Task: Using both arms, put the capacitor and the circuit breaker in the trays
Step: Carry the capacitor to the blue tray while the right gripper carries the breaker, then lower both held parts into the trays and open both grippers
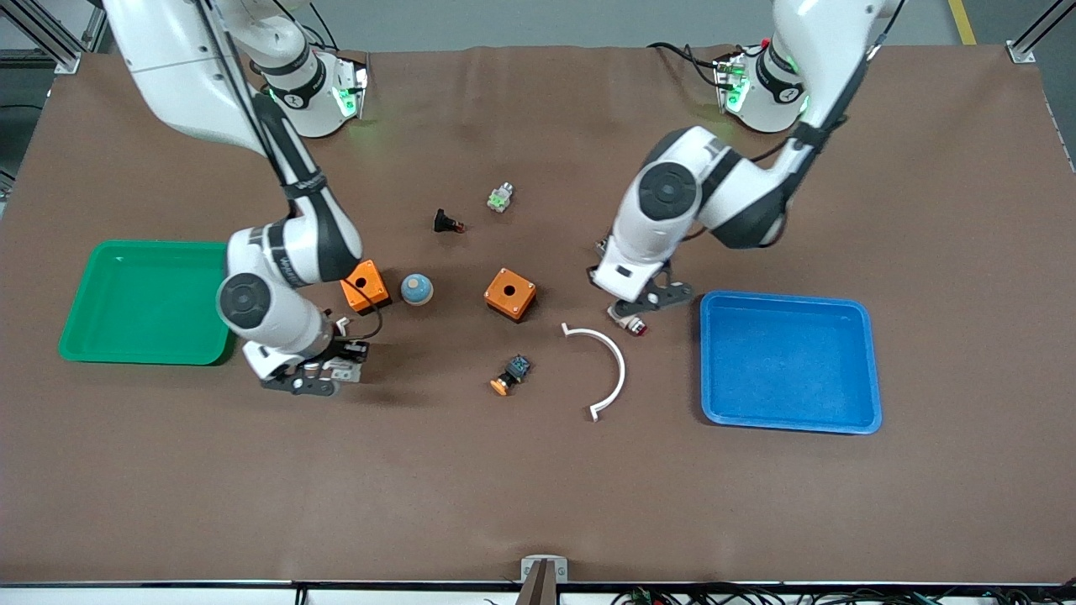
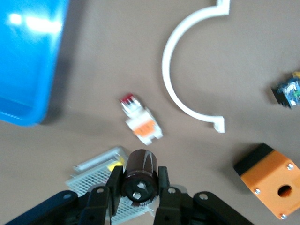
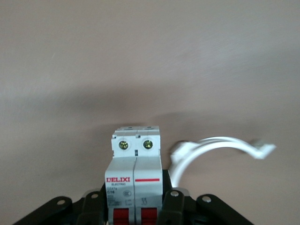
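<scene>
Front view is showing my two arms reaching over a brown table, each already carrying its part. Largest first: the blue tray is lying just beside my left gripper, toward my left arm's end of the table, and the green tray is lying just beside my right gripper, toward my right arm's end. So each claw is sitting next to its own nearest tray, and I judge the coming move to be a short carry sideways for both.

My right gripper is clamping the circuit breaker, whose long axis is running straight out from between the fingers, red levers closest to the wrist. On its white face I am reading "DELIXI" in red, with "ELECTRIC" and "C16" below.

My left gripper is pinching the capacitor, a small dark cylinder pointing outward. A white-orange push button is lying just ahead of it. No writing is legible there.
</scene>
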